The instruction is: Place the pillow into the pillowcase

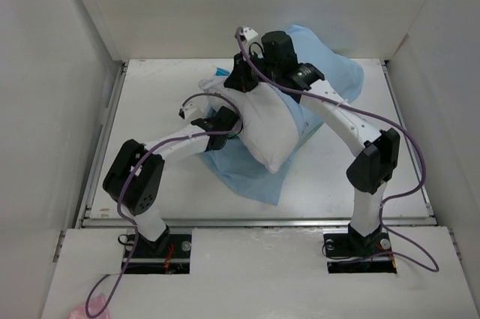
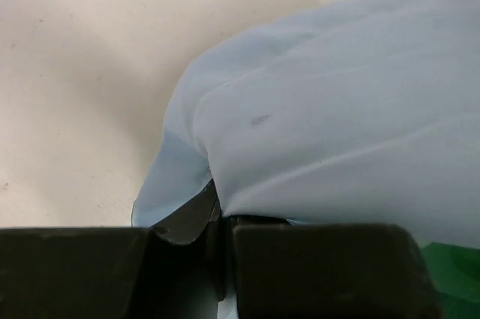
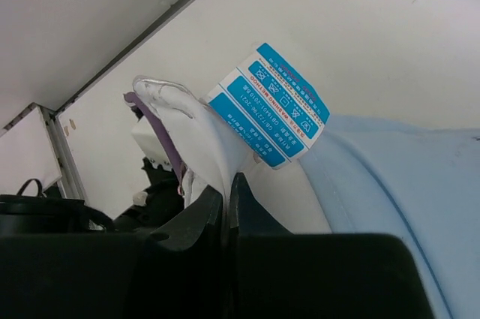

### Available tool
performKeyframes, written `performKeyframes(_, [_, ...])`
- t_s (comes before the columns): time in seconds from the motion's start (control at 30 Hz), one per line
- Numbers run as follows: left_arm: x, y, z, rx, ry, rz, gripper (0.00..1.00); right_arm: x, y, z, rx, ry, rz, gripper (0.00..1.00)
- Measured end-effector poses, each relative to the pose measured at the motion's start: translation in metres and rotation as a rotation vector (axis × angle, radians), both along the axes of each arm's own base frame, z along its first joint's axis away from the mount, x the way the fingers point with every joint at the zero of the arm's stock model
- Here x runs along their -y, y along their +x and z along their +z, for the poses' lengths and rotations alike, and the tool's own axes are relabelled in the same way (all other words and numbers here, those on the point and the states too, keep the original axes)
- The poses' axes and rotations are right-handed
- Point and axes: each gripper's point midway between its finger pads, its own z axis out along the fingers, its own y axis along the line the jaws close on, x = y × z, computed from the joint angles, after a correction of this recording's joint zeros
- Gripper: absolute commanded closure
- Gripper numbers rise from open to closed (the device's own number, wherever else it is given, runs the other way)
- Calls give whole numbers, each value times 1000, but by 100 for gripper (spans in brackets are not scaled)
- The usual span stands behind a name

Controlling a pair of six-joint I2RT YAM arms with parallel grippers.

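I find the left gripper [image 2: 221, 218] clamped on the pillowcase [image 2: 337, 131] edge, at the pillow [image 1: 262, 131]'s left flank. The right gripper [image 3: 227, 191] pinches the pillow's far corner, by its tag [image 3: 270, 105].

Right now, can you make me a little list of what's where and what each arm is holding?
pillow: white, held up at its far end over the pillowcase
pillowcase: light blue, spread under and behind the pillow
tag: blue, at the pillow's far corner
left jaws: shut on the pillowcase
right jaws: shut on the pillow, beside the tag
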Motion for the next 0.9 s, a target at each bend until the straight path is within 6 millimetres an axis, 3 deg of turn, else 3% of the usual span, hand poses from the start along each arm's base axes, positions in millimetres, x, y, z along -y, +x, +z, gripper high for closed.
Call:
performKeyframes(0.17, [-12,-8,29,63,-2,-15,100,11,-1,-9,22,-48,-24,100])
performKeyframes(0.33, [-40,-13,108,254,-151,11,100,23,-22,-57,38,-174,38,100])
performKeyframes(0.4, [-58,-12,129,305,-183,34,100,20,-29,-73,61,-206,74,100])
performKeyframes(0.53, [-82,-15,127,266,-142,51,100,8,-35,-87,103,-265,85,100])
performKeyframes(0.67, [-77,-17,125,232,-128,-11,100,-7,-31,-101,173,-310,127,100])
performKeyframes(0.77, [-77,-19,122,199,-114,-31,100,-20,-41,-112,232,-349,189,100])
performKeyframes(0.9, [-76,-17,127,180,-101,-48,100,-51,-42,-133,266,-414,236,100])
